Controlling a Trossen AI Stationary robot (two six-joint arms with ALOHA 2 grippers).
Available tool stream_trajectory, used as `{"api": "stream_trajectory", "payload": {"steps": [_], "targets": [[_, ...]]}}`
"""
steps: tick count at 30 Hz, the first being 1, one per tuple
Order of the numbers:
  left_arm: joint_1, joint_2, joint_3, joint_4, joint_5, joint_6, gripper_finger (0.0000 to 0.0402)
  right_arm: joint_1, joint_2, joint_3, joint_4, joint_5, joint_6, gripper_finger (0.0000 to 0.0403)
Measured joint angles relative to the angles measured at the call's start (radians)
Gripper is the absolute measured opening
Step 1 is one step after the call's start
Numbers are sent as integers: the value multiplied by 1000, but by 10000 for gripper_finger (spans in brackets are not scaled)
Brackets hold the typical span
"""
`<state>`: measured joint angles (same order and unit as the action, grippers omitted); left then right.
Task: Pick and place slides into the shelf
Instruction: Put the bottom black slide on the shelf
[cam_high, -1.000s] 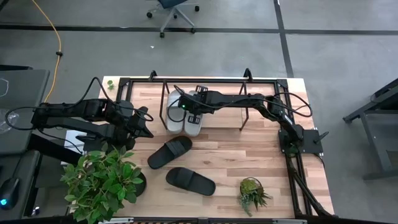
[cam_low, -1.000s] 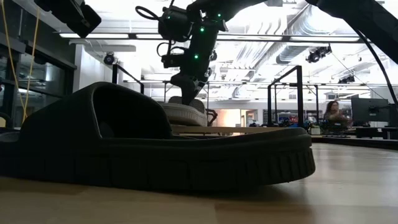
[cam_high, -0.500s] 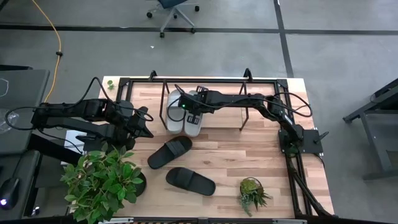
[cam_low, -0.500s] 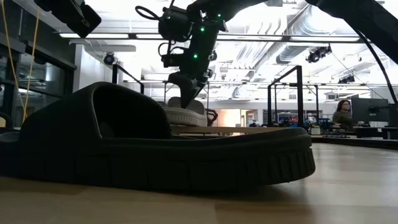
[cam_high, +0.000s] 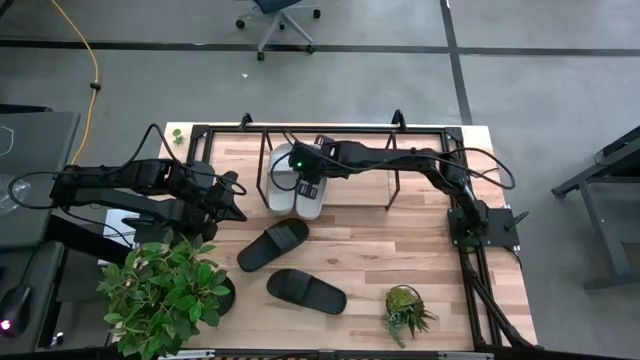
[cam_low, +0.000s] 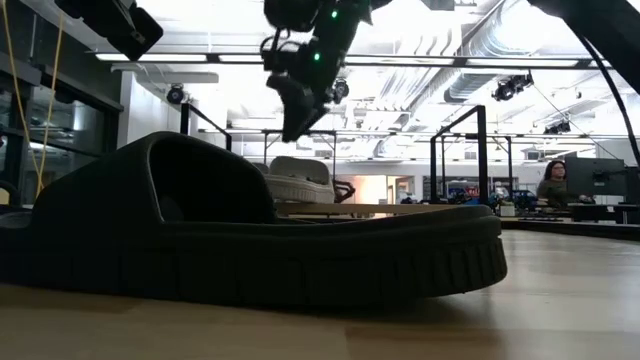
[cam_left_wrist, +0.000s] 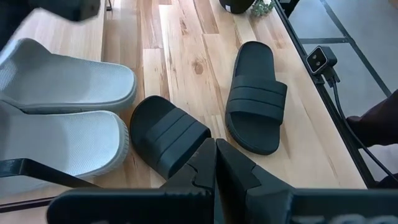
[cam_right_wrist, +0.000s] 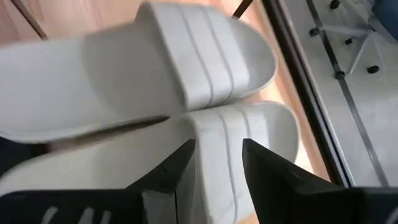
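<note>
From above, two light grey slides (cam_high: 296, 182) lie side by side inside the shelf (cam_high: 330, 130), with the right gripper (cam_high: 308, 178) over them. Its wrist view shows the fingers (cam_right_wrist: 171, 171) parted and empty above the straps. The table-level view alone shows that gripper raised clear. Two black slides (cam_high: 273, 243) lie outside on the table (cam_high: 420, 250). The left gripper (cam_left_wrist: 215, 163) waits beside them, clenched on nothing.
</note>
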<state>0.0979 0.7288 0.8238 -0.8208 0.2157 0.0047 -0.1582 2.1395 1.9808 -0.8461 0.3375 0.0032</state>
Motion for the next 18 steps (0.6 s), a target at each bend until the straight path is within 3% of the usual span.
{"api": "stream_trajectory", "payload": {"steps": [8,14,18], "targets": [[0,0,0,2,0,14,1,14,-99,0,-10,-118,105,122],[0,0,0,2,0,25,1,42,-166,0,-71,-245,267,122],[0,0,0,5,0,25,1,86,-190,0,-122,-271,375,122]]}}
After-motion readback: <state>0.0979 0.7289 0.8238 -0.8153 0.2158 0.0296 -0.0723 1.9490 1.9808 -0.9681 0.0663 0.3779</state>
